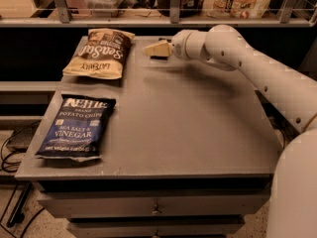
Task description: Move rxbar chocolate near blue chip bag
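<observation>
A grey table (198,133) is seen from its front edge. Nearest, at the front corner on the picture's left, the blue chip bag (77,128) lies flat with its long axis running front to back and its white lettering readable from the camera. Farther back on the same side lies a tan chip bag (99,53), also flat and well apart from the blue bag; these are the only 2 bags on the table. The robot's 1 white arm (257,68) comes in from the picture's right and stretches across the back of the table. Its gripper (157,48) is at the far edge, near the tan bag's far end, pointing toward the picture's left. Whether it is clenched or released cannot be told. The rxbar chocolate (160,58) shows only as a dark sliver right under the gripper. It seems to lie long axis left to right, but most of it is hidden. From the gripper, the blue bag lies toward the camera and to the picture's left, well apart, so the coming move is likely a diagonal carry past the tan bag's near end.
</observation>
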`<state>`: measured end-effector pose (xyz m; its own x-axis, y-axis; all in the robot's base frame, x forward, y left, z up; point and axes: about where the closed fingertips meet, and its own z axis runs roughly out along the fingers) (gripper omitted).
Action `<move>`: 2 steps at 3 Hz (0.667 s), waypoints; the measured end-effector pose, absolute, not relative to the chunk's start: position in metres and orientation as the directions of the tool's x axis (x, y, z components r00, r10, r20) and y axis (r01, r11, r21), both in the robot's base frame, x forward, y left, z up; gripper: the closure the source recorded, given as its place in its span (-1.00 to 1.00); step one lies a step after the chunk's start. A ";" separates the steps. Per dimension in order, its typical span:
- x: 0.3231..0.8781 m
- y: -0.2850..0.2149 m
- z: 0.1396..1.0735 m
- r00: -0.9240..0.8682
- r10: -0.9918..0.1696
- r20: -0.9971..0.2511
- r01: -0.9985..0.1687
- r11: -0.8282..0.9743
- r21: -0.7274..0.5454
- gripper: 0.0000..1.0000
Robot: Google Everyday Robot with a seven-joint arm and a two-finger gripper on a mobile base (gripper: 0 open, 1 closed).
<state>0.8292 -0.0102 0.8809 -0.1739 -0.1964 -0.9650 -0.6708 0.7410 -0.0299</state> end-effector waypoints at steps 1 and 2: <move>0.829 -0.010 0.881 -0.174 -0.196 -0.965 -0.671 0.741 -0.030 -1.00; 0.835 -0.003 0.868 -0.193 -0.256 -0.947 -0.674 0.736 -0.062 -1.00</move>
